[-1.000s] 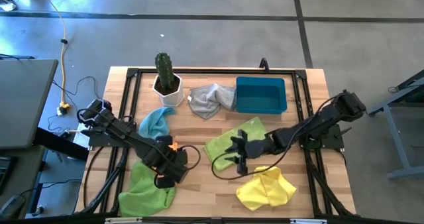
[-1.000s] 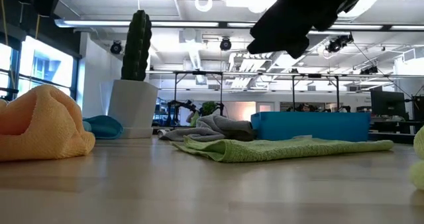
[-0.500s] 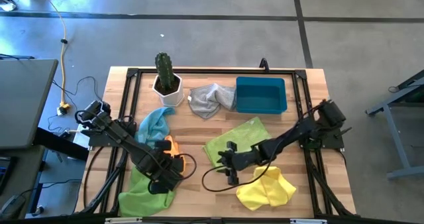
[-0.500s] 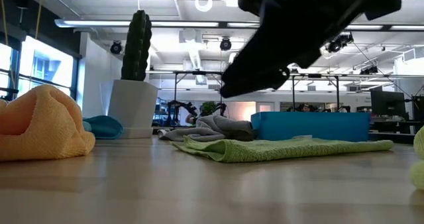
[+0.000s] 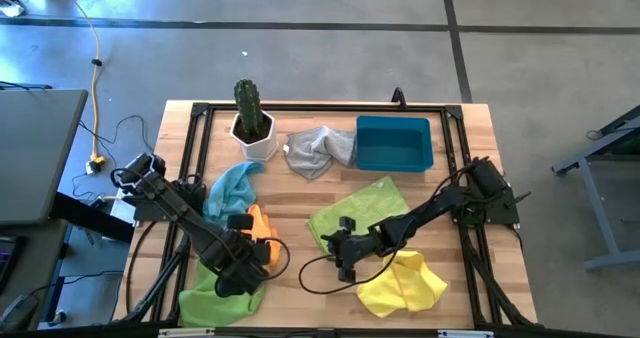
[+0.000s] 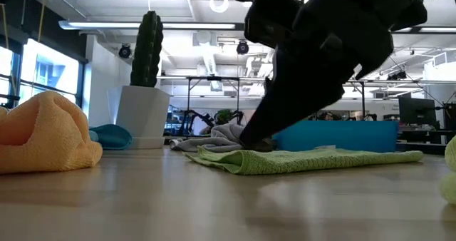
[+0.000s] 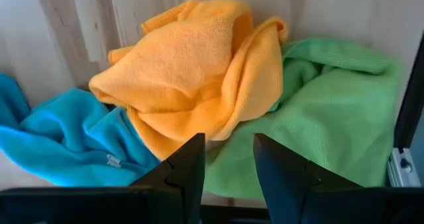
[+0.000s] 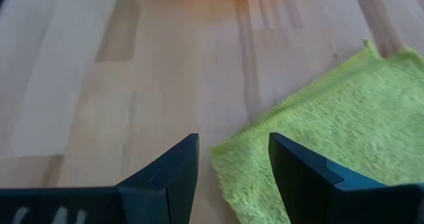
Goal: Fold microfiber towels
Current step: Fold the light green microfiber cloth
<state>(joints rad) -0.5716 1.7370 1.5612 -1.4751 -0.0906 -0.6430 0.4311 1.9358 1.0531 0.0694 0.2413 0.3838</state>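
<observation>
We see the right claw (image 5: pixel 341 250) low over the wooden desk (image 5: pixel 440 118), at the near-left corner of the flat lime green towel (image 5: pixel 352 214); in the right wrist view its 2 fingers (image 8: pixel 173 164) stand apart with that towel's corner (image 8: pixel 318 144) lying between and just ahead of them, nothing grasped; in the low view the claw (image 6: pixel 251 135) comes down to the towel's left end (image 6: pixel 299 160), and we cannot tell whether it touches the cloth.

The left claw (image 5: pixel 238 270) hangs over the left front of the desk, released; its fingers (image 7: pixel 191 171) are spread, pointing at the crumpled orange towel (image 7: pixel 199 65), which lies just ahead of the tips, ungrasped; the light blue towel (image 7: pixel 59 138) touches the orange one on 1 side, and the second lime green towel (image 7: pixel 331 118) lies partly under it on the other.

The yellow towel (image 5: pixel 405 283) sits bunched near the desk's front edge, just beside the right claw; the grey towel (image 5: pixel 320 148) lies rumpled at the back, between the potted cactus (image 5: pixel 248 113) and the blue bin (image 5: pixel 394 143), touching the bin.
</observation>
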